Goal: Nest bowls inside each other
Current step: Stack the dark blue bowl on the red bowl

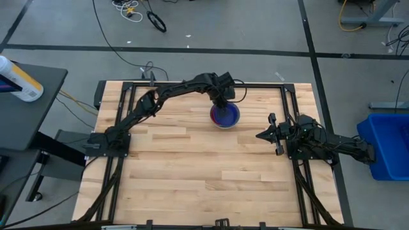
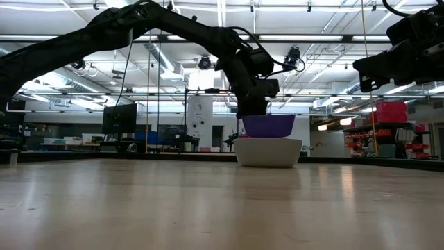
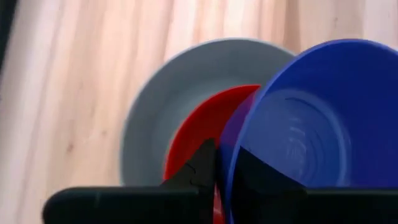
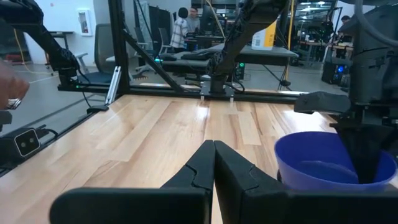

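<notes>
Left gripper (image 1: 222, 102) reaches over the far middle of the table (image 1: 192, 166), fingers (image 3: 199, 168) pinched narrowly on the rim of the dark blue bowl (image 3: 298, 118). That bowl sits tilted atop a stack: red bowl (image 3: 199, 130) under it, both inside the grey bowl (image 3: 168, 99). In the low view the blue one rides above the grey one's rim. Right gripper (image 1: 261, 135) waits just right of the stack, fingers pressed together, holding nothing.
</notes>
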Robot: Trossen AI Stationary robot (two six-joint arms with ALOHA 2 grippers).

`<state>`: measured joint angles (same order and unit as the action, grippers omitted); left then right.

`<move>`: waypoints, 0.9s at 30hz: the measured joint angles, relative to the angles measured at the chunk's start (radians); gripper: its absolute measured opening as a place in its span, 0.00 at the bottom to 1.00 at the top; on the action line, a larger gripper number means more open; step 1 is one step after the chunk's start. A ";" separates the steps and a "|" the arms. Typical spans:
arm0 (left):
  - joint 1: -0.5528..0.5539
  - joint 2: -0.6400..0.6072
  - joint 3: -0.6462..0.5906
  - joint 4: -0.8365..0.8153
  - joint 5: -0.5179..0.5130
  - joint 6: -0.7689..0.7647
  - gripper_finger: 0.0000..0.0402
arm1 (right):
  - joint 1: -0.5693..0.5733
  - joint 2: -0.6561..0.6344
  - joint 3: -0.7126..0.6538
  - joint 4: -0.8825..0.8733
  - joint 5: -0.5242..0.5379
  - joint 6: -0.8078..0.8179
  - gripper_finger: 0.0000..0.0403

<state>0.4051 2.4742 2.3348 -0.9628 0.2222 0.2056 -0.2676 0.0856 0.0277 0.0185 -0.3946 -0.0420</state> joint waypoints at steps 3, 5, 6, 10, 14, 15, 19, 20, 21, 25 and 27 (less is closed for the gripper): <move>0.009 0.000 0.000 0.000 -0.031 -0.012 0.08 | 0.000 0.000 0.000 0.000 0.000 0.000 0.03; 0.015 0.000 0.000 0.000 -0.036 -0.017 0.07 | 0.000 0.000 0.000 0.000 0.000 0.000 0.03; 0.017 0.000 0.000 0.000 -0.028 -0.018 0.05 | 0.000 0.000 0.000 0.000 0.000 0.000 0.03; 0.018 0.000 0.000 -0.001 -0.020 -0.018 0.02 | 0.000 0.000 0.000 0.000 0.000 0.000 0.03; 0.017 0.000 0.000 -0.009 -0.022 -0.018 0.06 | 0.000 0.000 0.000 0.000 0.000 0.000 0.03; 0.017 0.000 0.000 -0.012 -0.022 -0.018 0.07 | 0.000 0.000 0.000 0.000 0.000 0.000 0.03; 0.017 0.000 0.000 -0.018 -0.022 -0.018 0.10 | 0.000 0.000 0.000 0.000 0.000 0.000 0.03; 0.017 0.000 0.000 -0.018 -0.022 -0.018 0.11 | 0.000 0.000 0.000 0.000 0.000 0.000 0.03; 0.017 0.000 0.000 -0.018 -0.023 -0.017 0.12 | 0.000 0.000 0.000 0.000 0.000 0.000 0.03; 0.017 0.000 0.000 -0.016 -0.053 -0.017 0.18 | 0.000 0.000 0.000 0.000 0.000 0.000 0.03; 0.017 0.000 0.000 -0.016 -0.060 -0.015 0.22 | 0.000 0.000 0.000 0.000 0.000 0.000 0.03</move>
<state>0.4224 2.4741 2.3344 -0.9787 0.1625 0.1907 -0.2680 0.0856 0.0277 0.0185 -0.3943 -0.0418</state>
